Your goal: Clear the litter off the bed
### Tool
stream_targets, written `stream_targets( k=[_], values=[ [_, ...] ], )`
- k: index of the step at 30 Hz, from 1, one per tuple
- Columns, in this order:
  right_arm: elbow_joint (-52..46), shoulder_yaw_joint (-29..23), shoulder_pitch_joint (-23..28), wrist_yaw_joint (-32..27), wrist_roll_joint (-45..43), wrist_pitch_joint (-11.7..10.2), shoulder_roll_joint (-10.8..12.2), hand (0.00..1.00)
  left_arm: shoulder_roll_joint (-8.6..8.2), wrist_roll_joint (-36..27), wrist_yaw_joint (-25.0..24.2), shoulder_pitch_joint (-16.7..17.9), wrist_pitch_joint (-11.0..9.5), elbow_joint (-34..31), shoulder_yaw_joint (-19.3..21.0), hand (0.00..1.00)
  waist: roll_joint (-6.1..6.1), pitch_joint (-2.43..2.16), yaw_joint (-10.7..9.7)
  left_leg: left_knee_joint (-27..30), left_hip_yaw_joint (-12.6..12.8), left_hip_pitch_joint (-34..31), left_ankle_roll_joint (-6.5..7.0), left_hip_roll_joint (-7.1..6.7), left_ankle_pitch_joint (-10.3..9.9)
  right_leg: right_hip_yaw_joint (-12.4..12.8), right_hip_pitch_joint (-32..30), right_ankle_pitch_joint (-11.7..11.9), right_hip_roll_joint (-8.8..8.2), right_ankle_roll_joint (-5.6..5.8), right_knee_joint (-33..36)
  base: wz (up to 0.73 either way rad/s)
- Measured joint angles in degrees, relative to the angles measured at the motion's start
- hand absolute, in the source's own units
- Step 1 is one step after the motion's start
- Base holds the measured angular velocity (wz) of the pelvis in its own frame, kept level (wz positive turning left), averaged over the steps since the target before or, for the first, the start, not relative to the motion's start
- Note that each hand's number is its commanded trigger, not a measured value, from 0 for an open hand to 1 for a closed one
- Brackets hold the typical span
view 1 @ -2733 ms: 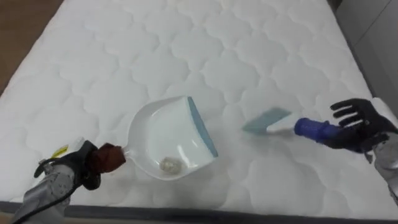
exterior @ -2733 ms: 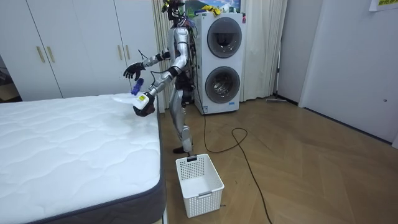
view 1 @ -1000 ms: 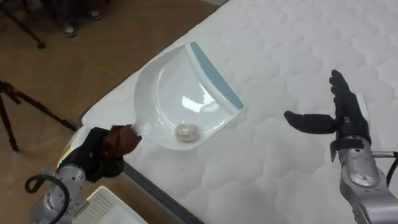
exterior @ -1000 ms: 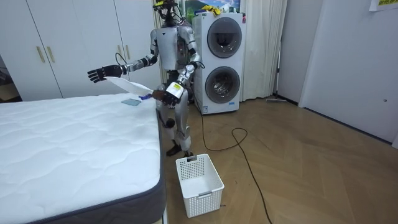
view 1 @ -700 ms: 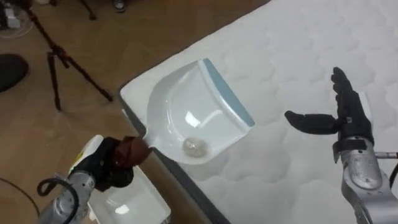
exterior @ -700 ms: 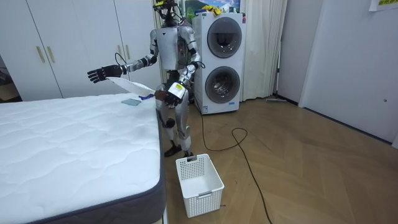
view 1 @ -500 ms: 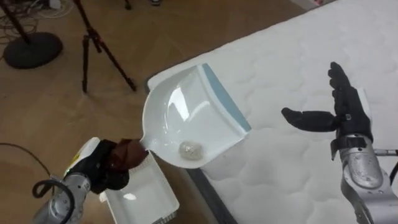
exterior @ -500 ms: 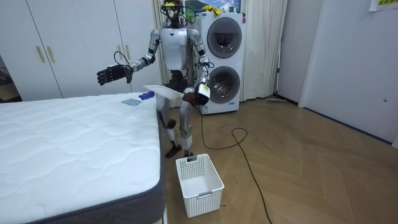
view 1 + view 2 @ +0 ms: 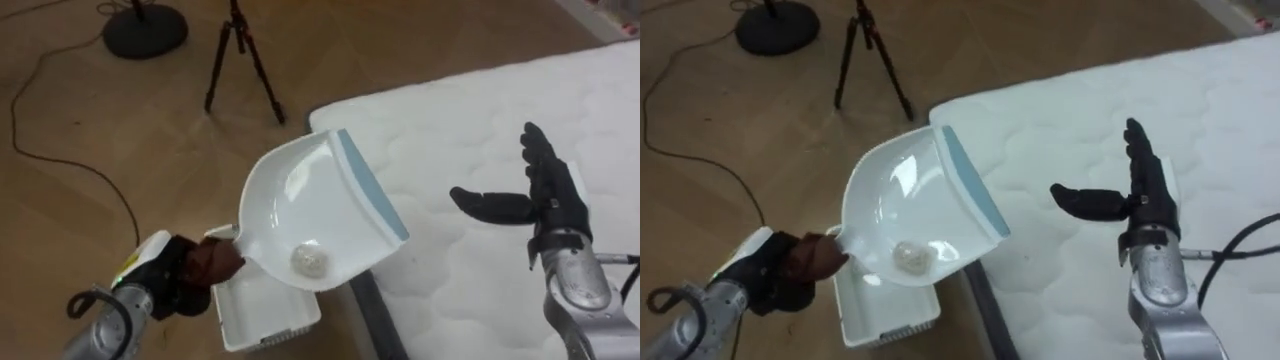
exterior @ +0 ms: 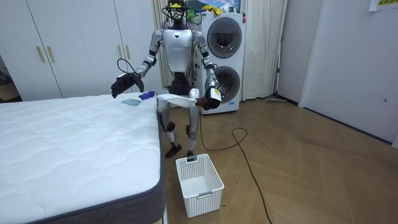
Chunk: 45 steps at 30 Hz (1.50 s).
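The bed (image 9: 480,130) lies bare and white. The robot stands on the wood floor at its corner, upright, with a stacked washer and dryer (image 10: 222,56) behind it. A white basket (image 9: 225,320) sits on the floor beside the bed's edge, and a tripod (image 9: 240,55) stands further off.

The white dustpan (image 9: 310,215) is held out past the mattress corner, roughly level. From the head camera it hangs over the basket and overlaps its far side. A brush (image 10: 142,96) with a blue handle lies on the bed near the corner, in front of the robot.

The left hand (image 9: 175,285) has its fingers curled tight round the dustpan's brown handle. The right hand (image 9: 545,200) hovers over the mattress with fingers spread and straight, holding nothing.

A small crumpled grey ball of litter (image 9: 309,260) rests deep in the pan, near the handle end.

The sweeping looks done, and the step in hand is emptying the pan. The next move likely calls for centring the pan's blue lip over the basket and tipping it forward so the ball rolls out, not onto the floor.
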Motion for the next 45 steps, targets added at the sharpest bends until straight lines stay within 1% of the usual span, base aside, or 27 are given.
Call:
stream_targets(
  k=[1, 2, 4, 5, 6, 8, 10, 11, 12, 13, 14, 15, 16, 17, 18, 19, 20, 22, 25, 26, 30, 34, 36, 37, 38, 41, 45],
  values=[
    [0.0, 0.1, 0.2, 0.7, 0.1, 0.2, 0.8, 0.0, 0.77, 0.0, 0.0, 0.0, 0.3, 0.0, -0.2, 1.0, -0.31, -0.12, -1.1, -0.9, -2.0, 0.5, 1.06, -1.74, 0.6, 2.4, -0.2, 0.3, 0.52, -0.01, -0.2, 0.51],
    [0.0, 0.0, 0.3, 1.2, 0.4, 0.4, 0.6, 0.0, 0.97, 0.0, 0.0, -0.2, 0.3, 0.0, -0.5, 1.0, -0.68, -0.36, -2.0, -3.1, -3.2, 1.5, 1.62, -3.4, 1.7, 5.7, -0.6, 0.3, 0.74, -0.06, -0.8, 0.68],
    [0.0, -0.2, 0.2, 1.1, 0.8, 0.4, 0.6, 0.0, 0.98, -0.1, -0.2, -0.1, 0.5, 0.0, -0.5, 1.0, -0.52, -0.42, -2.3, -5.8, -4.0, 3.3, 2.78, -5.29, 3.1, 9.0, -0.9, 0.5, 0.83, -0.05, -0.8, 0.55],
    [0.1, -0.2, 0.2, 1.1, 0.8, 0.4, 0.6, 0.0, 1.12, -0.1, -0.3, -0.1, 0.5, 0.0, -0.5, 1.0, 0.14, -0.64, -2.4, -5.8, -4.4, 3.4, 3.33, -5.68, 3.3, 9.3, -0.8, 0.6, 0.64, -0.03, -0.2, 0.41],
    [0.2, -0.2, 0.2, 1.1, 0.7, 0.4, 0.6, 0.0, 1.3, -0.1, -0.4, -0.2, 0.5, 0.0, -0.3, 1.0, 0.25, -0.65, -2.1, -5.8, -4.4, 3.4, 3.38, -5.81, 3.3, 9.4, -0.7, 0.6, 0.35, 0.03, 0.5, 0.27],
    [0.6, 0.0, 0.2, 1.0, 0.7, 0.4, 0.6, 0.0, 2.52, 0.0, -1.3, -0.5, 0.5, 0.0, -0.2, 1.0, 0.41, -0.57, -1.0, -5.6, -4.7, 3.4, 3.67, -6.46, 3.2, 8.9, -1.6, 0.1, -1.08, 0.35, 4.6, 0.25],
    [1.0, 0.1, 0.2, 0.8, 0.8, 0.4, 0.6, 0.0, 2.71, 0.0, -1.5, -0.5, 0.5, 0.0, -0.3, 1.0, 0.62, -0.43, -0.8, -4.8, -5.1, 3.8, 4.32, -6.74, 2.6, 9.2, -2.7, -0.1, -2.15, 0.59, 9.4, 0.35],
    [1.1, 0.1, 0.2, 0.8, 0.8, 0.4, 0.6, 0.0, 2.86, 0.1, -2.1, -0.5, 0.4, 0.0, -0.3, 1.0, 0.6, -0.42, -0.9, -4.4, -6.1, 4.2, 4.53, -7.5, 2.2, 10.6, -4.5, 0.2, -3.26, 0.55, 14.7, 0.4],
    [1.1, 0.1, 0.2, 0.7, 0.8, 0.4, 0.6, 0.0, 2.91, 0.1, -2.3, -0.6, 0.3, 0.0, -0.3, 1.0, 0.6, -0.34, -1.0, -4.1, -6.7, 4.5, 4.62, -7.88, 1.9, 11.8, -6.1, 0.6, -3.75, 0.38, 17.6, 0.44],
    [1.2, 0.1, 0.2, 0.3, 0.3, 0.3, 0.6, 0.0, 3.06, 0.0, -2.4, -0.8, -0.1, 0.0, -0.3, 1.0, 0.74, -0.23, -1.1, -3.8, -7.9, 4.8, 5.03, -8.53, 1.4, 14.6, -8.9, 0.7, -4.06, 0.41, 22.1, 0.32],
    [1.2, 0.1, 0.1, 0.3, 0.1, 0.0, 0.6, 0.0, 3.16, 0.0, -2.4, -1.3, -0.3, 0.0, -0.3, 1.0, 1.04, -0.04, -0.9, -3.8, -8.3, 4.8, 5.16, -8.54, 1.4, 16.8, -11.6, 0.0, -3.13, 0.37, 22.3, 0.29],
    [1.2, 0.1, 0.0, 0.3, 0.0, -0.2, 0.6, 0.0, 3.2, 0.0, -2.5, -1.7, -0.3, 0.0, -0.3, 1.0, 1.27, 0.09, -0.9, -3.8, -8.7, 4.7, 5.12, -8.55, 1.4, 17.3, -12.9, -0.4, -2.55, 0.21, 21.8, 0.34],
    [1.5, 0.2, 0.0, 0.4, -0.1, -0.7, 0.6, 0.0, 3.3, 0.0, -2.7, -2.6, -0.3, 0.0, -0.3, 1.0, 1.75, 0.39, -1.1, -3.7, -9.9, 4.7, 4.86, -8.62, 1.6, 18.8, -15.3, -0.5, -1.1, 0.12, 19.3, 0.57],
    [2.6, 0.2, 0.0, 0.4, 0.1, -0.9, 0.6, 0.0, 3.76, 0.0, -3.5, -3.5, -0.4, 0.0, -0.3, 1.0, 1.81, 0.42, -1.9, -3.7, -11.0, 4.5, 4.44, -8.74, 1.9, 19.1, -16.7, -0.2, -0.11, -0.16, 15.1, 0.67],
    [3.0, 0.2, 0.0, 0.4, 0.1, -0.9, 0.6, 0.0, 4.11, 0.0, -3.8, -4.0, -0.4, 0.0, -0.3, 1.0, 1.76, 0.4, -2.3, -3.5, -11.9, 4.3, 4.4, -9.08, 2.0, 19.2, -17.0, 0.3, 0.22, -0.54, 12.5, 0.67],
    [3.3, 0.2, -0.1, 0.3, 0.1, -0.9, 0.6, 0.0, 4.71, 0.0, -4.0, -4.7, -0.5, 0.0, -0.3, 1.0, 1.45, 0.28, -2.6, -3.2, -12.6, 3.8, 4.33, -9.67, 1.9, 19.9, -18.1, 1.9, 0.79, -0.88, 8.1, 0.53],
    [3.3, 0.2, -0.1, 0.3, 0.1, -0.9, 0.5, 0.0, 4.85, 0.1, -4.2, -5.0, -0.5, 0.0, -0.3, 1.0, 1.67, 0.25, -2.8, -2.7, -13.3, 3.3, 4.0, -9.9, 1.5, 20.2, -18.1, 4.4, 1.12, -1.81, 6.5, 0.43],
    [3.4, 0.2, -0.2, 0.4, 0.1, -0.9, 0.3, 0.0, 4.97, 0.1, -4.8, -5.6, -0.6, 0.1, -0.3, 1.0, 1.88, 0.19, -2.9, -3.1, -12.7, 3.1, 3.63, -9.5, 1.2, 19.6, -17.6, 7.2, 1.35, -2.8, 5.2, 0.38],
    [3.4, 0.0, -0.2, 0.4, 0.0, -0.9, 0.1, 0.0, 5.16, 0.4, -4.9, -6.6, -0.9, 1.1, -0.3, 1.0, 1.81, 0.17, -3.0, -4.4, -6.3, 2.8, 3.5, -6.85, 1.0, 18.5, -17.7, 6.7, 1.6, -3.34, 5.5, 0.32],
    [3.4, 0.0, -0.5, 0.5, 0.0, -0.9, 0.0, 0.0, 5.16, 0.6, -4.8, -6.9, -0.9, 2.3, -0.3, 1.0, 1.77, 0.15, -2.9, -4.8, -5.5, 2.9, 3.53, -6.58, 0.9, 18.8, -18.2, 6.3, 1.62, -3.41, 6.0, 0.19],
    [6.3, 0.0, -2.7, 0.5, 0.0, -1.4, 0.0, 0.0, 5.21, 1.8, -4.8, -7.1, -0.3, 5.2, -0.5, 1.0, 1.77, 0.16, -2.9, -4.7, -4.2, 2.6, 3.38, -6.29, 0.8, 20.4, -19.2, 5.2, 1.8, -3.58, 7.4, 0.09],
    [10.2, 0.5, -3.6, 0.9, 0.0, -1.7, -0.1, 0.0, 5.39, 3.8, -4.6, -8.2, -0.2, 7.9, -0.7, 1.0, 1.97, 0.3, -2.8, -2.9, -3.6, 1.5, 2.34, -5.49, 0.0, 21.3, -19.6, 4.3, 2.48, -3.93, 8.3, 0.09],
    [12.8, 0.6, -4.6, 1.1, 0.1, -2.1, -0.1, 0.0, 5.62, 4.7, -4.5, -9.2, -0.3, 9.5, -1.4, 1.0, 1.99, 0.32, -3.0, -3.0, -2.5, 1.0, 2.68, -5.42, -0.4, 21.5, -20.9, 3.7, 2.11, -3.91, 9.9, 0.07],
    [13.5, 0.5, -5.1, 1.0, 0.0, -2.2, -0.4, 0.0, 5.98, 4.6, -4.3, -10.3, -0.6, 11.1, -2.3, 1.0, 2.48, 0.62, -3.1, -2.5, -2.2, -0.1, 3.2, -5.45, -0.8, 21.5, -22.1, 3.4, 1.77, -3.98, 11.1, 0.08],
    [14.6, 0.6, -5.6, 1.1, 0.0, -2.5, -0.4, 0.0, 6.34, 4.5, -4.3, -11.8, -0.8, 13.8, -3.0, 1.0, 2.9, 0.84, -3.4, -1.7, -2.2, -1.4, 3.21, -5.54, -0.8, 21.6, -23.4, 3.4, 1.58, -3.98, 11.8, 0.07],
    [17.8, 1.1, -6.7, 1.2, 0.0, -2.7, -0.4, 0.0, 8.11, 4.6, -4.4, -14.9, -0.9, 18.3, -5.0, 1.0, 3.7, 1.28, -4.2, 0.2, -1.9, -4.7, 3.3, -5.72, -0.8, 21.8, -26.6, 3.4, 1.1, -4.1, 13.7, 0.03],
    [19.1, 1.1, -6.7, 0.9, -0.3, -3.2, -0.5, 0.0, 9.46, 5.2, -4.4, -16.4, -0.9, 19.3, -5.0, 1.0, 4.3, 1.3, -4.8, 0.9, -1.2, -8.1, 3.69, -6.3, -0.3, 23.0, -30.9, 3.3, 0.5, -4.24, 15.8, -0.03]
  ],
)
